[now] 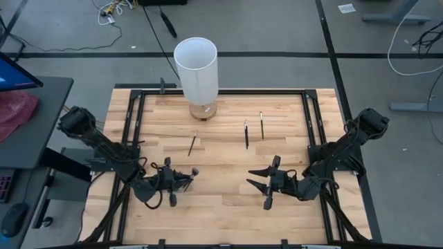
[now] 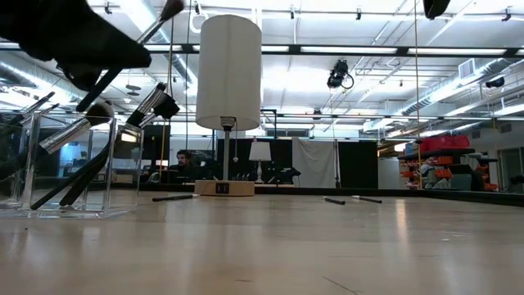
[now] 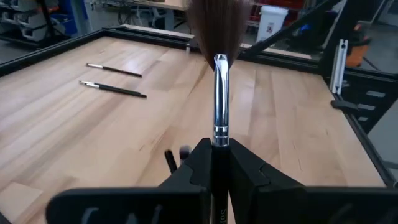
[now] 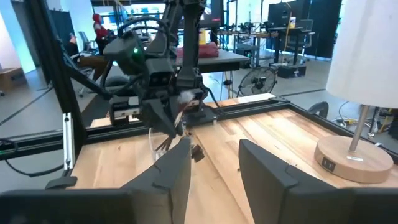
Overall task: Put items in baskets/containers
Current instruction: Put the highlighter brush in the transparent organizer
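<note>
High view, landmark: the white lamp stands at the far edge of the table; every place below is told from it.
High view, loose brushes: three makeup brushes lie on the wood just in front of the lamp, one below its base and two, and, off to its right.
High view, left gripper: the left gripper sits well in front of the lamp, toward the near left, pinching a brush.
High view, right gripper: the right gripper waits well in front of the lamp to the right, fingers spread and empty.
Low view, container: the clear container stands left of the lamp, with several brushes leaning inside it; the left arm's dark bulk hangs just above it.
Left wrist view, grip: the fingers press together on the held brush at its dark handle, silvery ferrule and bristles pointing away.
Right wrist view, clearance: the right fingers stand apart, nothing between them; the lamp's base lies off to one side.
Step in hand, judged: lowering the held brush into the container.
Advice: bring the handle end inside the clear rim before letting go, and steer past the brushes already leaning there so none is tipped out.
</note>
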`<move>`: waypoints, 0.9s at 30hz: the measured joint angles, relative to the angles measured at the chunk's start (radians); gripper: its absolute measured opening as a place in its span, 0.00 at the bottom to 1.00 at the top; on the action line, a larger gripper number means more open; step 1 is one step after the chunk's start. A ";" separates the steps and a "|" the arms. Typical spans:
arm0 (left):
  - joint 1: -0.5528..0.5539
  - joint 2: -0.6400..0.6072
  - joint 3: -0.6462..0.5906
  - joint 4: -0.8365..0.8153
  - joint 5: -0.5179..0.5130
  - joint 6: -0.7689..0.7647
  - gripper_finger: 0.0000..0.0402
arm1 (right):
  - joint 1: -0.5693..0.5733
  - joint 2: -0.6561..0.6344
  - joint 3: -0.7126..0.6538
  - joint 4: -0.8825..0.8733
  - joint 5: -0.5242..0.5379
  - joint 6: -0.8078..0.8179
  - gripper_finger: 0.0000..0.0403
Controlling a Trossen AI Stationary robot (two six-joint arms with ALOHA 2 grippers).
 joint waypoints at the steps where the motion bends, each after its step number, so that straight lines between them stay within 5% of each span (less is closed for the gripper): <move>1: 0.000 0.006 -0.007 0.006 0.000 0.000 0.07 | -0.003 0.000 0.000 0.000 0.000 0.005 0.34; 11: 0.015 0.083 -0.017 0.007 0.116 -0.051 0.08 | -0.013 0.000 0.000 0.009 -0.018 0.007 0.34; 27: 0.015 0.096 -0.017 -0.008 0.124 -0.110 0.09 | -0.013 0.000 0.000 0.013 -0.018 0.006 0.34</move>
